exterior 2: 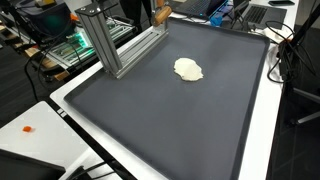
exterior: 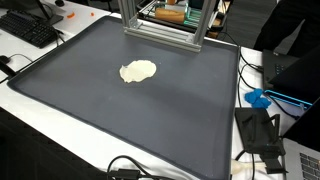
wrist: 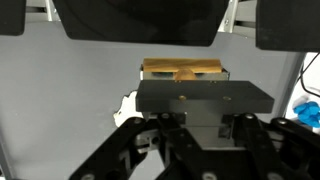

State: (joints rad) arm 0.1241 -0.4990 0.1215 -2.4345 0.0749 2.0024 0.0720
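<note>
Lying just above and left of centre in an exterior view, a flat cream patch (exterior: 138,71) rests on the dark mat (exterior: 120,130). A metal frame (exterior: 160,30) stands at the top edge and a keyboard (exterior: 28,28) at upper left.

In an exterior view, the cream patch (exterior 2: 188,69) sits right of centre in the upper half, well apart from the metal frame (exterior 2: 120,45) at upper left.

In the wrist view the gripper (wrist: 195,145) fills the bottom edge. Only dark linkages show, but its fingers are partly spread; I cannot tell whether they are closed on anything. A grey block (wrist: 205,97) sits just above, a wooden block (wrist: 182,69) beyond it, and the cream patch (wrist: 125,105) peeks out at centre left.
</note>
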